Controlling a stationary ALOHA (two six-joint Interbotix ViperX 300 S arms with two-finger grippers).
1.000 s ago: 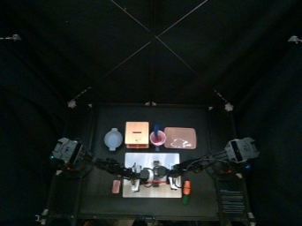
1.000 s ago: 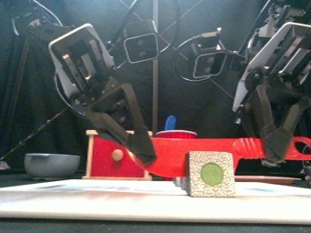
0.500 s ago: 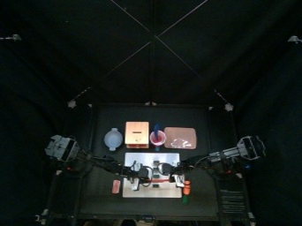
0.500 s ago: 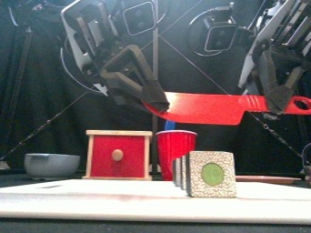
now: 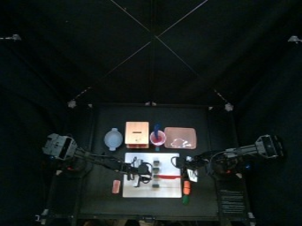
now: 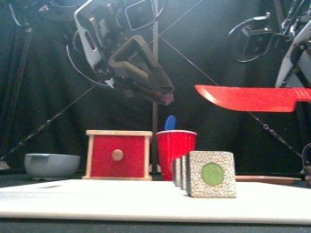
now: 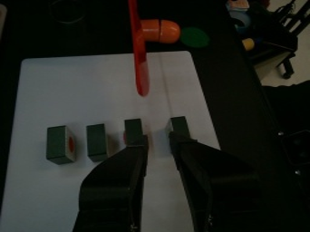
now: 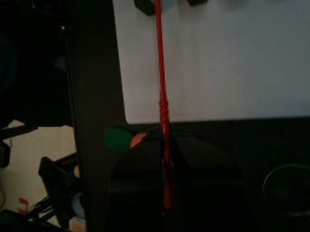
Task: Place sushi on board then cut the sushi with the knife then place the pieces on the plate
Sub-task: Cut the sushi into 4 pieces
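Now | right gripper (image 8: 165,172) clamped on the red knife (image 6: 249,97), high above the white cutting board (image 7: 72,91) | left gripper (image 7: 160,152) empty, jaws apart, over four separated sushi pieces (image 7: 133,132) on the board | best: straddle one end piece squarely, lift straight, carry to the pink tray (image 5: 179,137).

The red knife (image 6: 249,97) looked like smooth plastic with a dull sheen. The white board (image 6: 109,198) was smooth and matt. The nearest sushi piece (image 6: 213,175) showed a pale speckled face around a flat green centre. The box (image 6: 118,157) had a pale wood frame and a matt red front. The red cup (image 6: 176,147) looked like plastic.
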